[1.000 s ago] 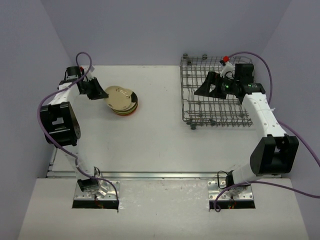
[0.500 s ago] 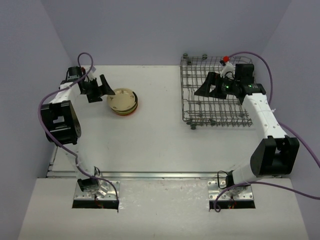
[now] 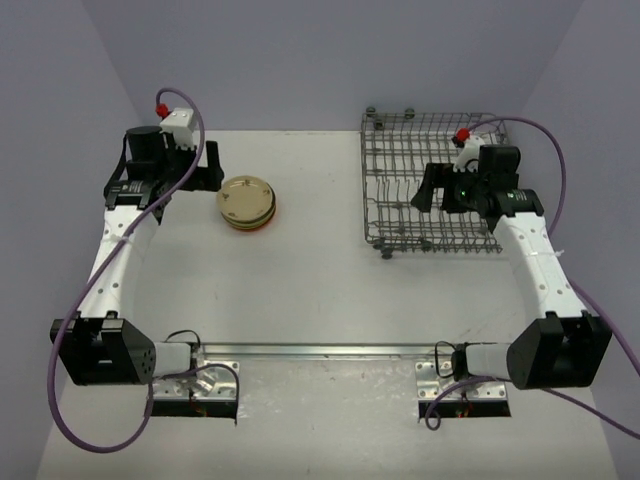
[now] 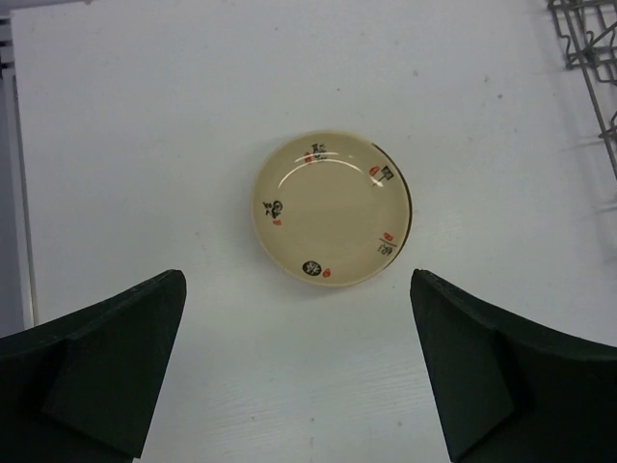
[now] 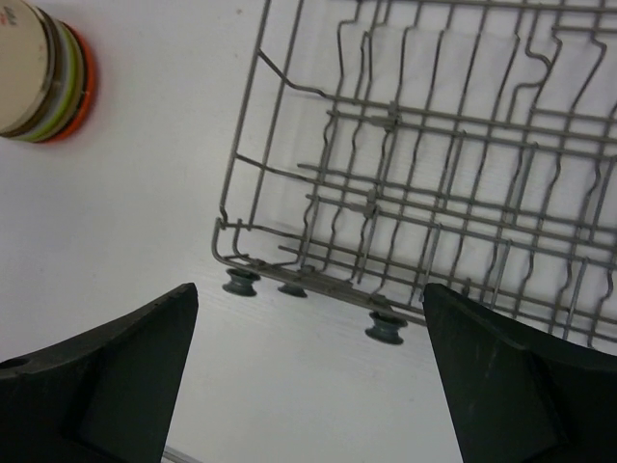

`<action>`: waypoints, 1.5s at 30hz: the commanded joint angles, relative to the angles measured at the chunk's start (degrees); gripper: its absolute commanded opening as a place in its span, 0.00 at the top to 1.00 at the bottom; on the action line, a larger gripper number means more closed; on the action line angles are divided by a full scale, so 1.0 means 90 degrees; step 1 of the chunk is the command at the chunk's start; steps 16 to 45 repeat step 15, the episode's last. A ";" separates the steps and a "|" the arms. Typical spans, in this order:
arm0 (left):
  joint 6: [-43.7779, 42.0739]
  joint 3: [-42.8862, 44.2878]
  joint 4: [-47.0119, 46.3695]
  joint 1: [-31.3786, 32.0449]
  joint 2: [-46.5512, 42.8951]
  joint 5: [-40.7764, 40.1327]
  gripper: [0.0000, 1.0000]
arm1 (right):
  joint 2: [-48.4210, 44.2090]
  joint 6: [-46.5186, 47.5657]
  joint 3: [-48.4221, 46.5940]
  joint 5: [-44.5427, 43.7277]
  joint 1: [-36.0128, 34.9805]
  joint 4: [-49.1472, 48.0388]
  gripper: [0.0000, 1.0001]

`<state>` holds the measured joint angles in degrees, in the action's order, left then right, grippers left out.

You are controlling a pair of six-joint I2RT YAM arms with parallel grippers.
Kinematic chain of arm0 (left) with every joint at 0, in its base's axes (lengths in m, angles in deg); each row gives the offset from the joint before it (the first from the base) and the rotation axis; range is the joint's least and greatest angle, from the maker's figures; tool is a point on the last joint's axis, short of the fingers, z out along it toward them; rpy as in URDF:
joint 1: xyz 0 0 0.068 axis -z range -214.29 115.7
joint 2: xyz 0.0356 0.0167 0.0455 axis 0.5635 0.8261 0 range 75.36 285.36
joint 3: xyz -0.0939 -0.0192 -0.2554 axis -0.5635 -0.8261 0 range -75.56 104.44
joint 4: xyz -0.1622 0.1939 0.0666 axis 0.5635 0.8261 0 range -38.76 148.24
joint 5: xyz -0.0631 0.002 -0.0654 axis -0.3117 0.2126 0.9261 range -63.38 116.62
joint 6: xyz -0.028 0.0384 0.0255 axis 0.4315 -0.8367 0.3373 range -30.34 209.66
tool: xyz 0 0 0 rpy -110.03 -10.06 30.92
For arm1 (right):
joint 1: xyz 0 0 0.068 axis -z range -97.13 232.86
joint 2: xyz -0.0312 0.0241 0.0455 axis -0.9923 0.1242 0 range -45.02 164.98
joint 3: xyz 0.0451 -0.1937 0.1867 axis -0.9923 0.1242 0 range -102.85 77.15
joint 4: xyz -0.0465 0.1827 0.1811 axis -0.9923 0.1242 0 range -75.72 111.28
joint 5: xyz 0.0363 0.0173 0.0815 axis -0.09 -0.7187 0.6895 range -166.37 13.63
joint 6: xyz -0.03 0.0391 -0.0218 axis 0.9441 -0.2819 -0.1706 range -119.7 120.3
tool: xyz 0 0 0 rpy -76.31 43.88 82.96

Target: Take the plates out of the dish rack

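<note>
The plates (image 3: 248,202) lie in one stack on the table's left half, a tan patterned plate (image 4: 331,209) on top and green and orange-red rims (image 5: 60,73) below it. My left gripper (image 3: 208,166) hangs open just left of the stack and above the table, with nothing between its fingers (image 4: 116,357). The grey wire dish rack (image 3: 432,182) stands at the back right, and I see nothing in its tines (image 5: 434,145). My right gripper (image 3: 426,190) is open over the rack's middle and holds nothing.
The rack rests on small dark round feet (image 5: 385,327) along its near edge. Purple cables loop off both arms. Grey walls close in the table on the left, back and right. A metal rail (image 3: 320,350) runs along the near edge.
My left gripper opened and let the tan plate settle flat on the stack, then rose and drew back left. My right gripper pulled back to the right over the rack, still open.
</note>
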<state>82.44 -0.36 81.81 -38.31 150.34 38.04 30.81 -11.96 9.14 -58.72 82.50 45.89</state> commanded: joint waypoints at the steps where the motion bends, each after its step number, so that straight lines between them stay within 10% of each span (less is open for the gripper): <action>1: -0.0066 -0.0925 -0.0064 -0.0239 -0.0282 0.0169 0.00 | -0.0794 0.0456 0.0691 -0.0733 -0.0002 -0.0152 0.01; 9: -0.0017 -0.1990 -0.0610 -0.0296 -0.1605 0.0293 0.00 | -0.2007 0.0707 0.1882 -0.0979 -0.0004 -0.0482 0.01; 45: 0.0021 -0.1874 -0.0514 -0.0296 -0.1732 0.0243 0.00 | -0.2036 0.0620 0.1838 -0.0926 0.0001 -0.0472 0.01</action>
